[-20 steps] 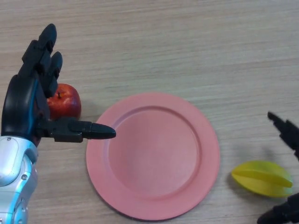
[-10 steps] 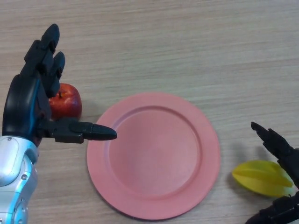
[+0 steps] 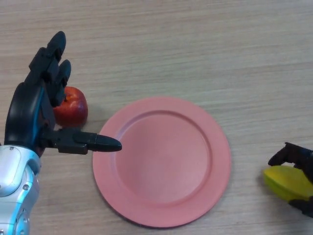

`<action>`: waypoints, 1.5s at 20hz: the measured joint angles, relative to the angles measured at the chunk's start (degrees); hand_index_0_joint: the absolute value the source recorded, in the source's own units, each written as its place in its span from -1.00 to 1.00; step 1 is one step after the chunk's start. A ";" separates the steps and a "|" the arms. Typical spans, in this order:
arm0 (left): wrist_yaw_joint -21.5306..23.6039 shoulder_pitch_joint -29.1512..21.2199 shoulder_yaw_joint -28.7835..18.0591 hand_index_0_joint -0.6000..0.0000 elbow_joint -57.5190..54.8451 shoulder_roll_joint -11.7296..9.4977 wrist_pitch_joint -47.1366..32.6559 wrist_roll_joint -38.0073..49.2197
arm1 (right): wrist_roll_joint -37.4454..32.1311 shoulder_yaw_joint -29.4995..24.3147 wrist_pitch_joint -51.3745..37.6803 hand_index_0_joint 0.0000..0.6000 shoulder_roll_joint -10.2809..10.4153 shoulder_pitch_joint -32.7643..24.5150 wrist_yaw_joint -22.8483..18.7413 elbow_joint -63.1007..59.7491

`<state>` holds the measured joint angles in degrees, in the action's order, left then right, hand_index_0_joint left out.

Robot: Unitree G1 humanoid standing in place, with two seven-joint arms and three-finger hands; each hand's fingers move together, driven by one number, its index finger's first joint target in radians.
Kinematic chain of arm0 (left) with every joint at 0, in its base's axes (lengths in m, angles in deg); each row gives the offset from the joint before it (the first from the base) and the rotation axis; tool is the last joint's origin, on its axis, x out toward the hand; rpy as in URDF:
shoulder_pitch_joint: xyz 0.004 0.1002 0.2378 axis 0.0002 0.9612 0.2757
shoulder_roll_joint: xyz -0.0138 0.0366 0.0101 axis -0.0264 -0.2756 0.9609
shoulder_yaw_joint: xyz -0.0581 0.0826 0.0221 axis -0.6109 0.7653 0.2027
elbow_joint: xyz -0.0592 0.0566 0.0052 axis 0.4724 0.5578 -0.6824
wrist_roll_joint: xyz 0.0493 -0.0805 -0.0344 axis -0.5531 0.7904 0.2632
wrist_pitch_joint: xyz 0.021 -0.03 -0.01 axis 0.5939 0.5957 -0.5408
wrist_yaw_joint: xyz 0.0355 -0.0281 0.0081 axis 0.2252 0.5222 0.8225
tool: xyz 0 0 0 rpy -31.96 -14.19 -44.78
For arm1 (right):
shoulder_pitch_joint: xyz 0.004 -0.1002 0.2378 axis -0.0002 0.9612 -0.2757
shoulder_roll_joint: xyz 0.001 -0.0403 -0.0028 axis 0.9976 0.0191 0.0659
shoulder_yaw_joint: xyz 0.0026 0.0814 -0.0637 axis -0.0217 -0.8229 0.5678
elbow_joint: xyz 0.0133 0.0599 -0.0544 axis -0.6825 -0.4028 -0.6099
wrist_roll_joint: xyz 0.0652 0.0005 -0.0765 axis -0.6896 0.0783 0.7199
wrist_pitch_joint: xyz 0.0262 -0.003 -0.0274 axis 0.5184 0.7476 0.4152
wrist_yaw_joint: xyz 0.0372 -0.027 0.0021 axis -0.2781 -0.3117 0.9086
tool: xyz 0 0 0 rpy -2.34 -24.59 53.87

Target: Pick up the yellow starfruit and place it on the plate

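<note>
The yellow starfruit [image 3: 287, 181] lies on the table at the right edge, right of the pink plate [image 3: 162, 161]. My right hand [image 3: 299, 157] shows only at that edge, its fingers curled over the fruit's top and its thumb under the fruit's lower side. Much of the hand is cut off by the frame. My left hand [image 3: 34, 107] hovers open at the left, fingers pointing up and its thumb reaching over the plate's left rim. The plate holds nothing.
A red apple [image 3: 71, 105] sits on the wooden table just left of the plate, partly hidden behind my left hand.
My right hand has closed its fingers down around the starfruit, which has shifted right toward the frame edge. The left hand has drifted slightly.
</note>
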<state>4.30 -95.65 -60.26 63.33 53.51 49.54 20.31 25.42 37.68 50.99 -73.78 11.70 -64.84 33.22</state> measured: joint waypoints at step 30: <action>-4.69 3.62 -5.42 1.00 -7.83 -1.65 -2.95 -2.15 | -38.56 37.67 35.29 0.33 7.20 -26.76 -18.62 -7.23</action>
<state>-0.39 -92.03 -65.68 55.50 51.86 46.59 18.16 -13.14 75.35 86.28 -66.57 -15.06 -83.46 26.00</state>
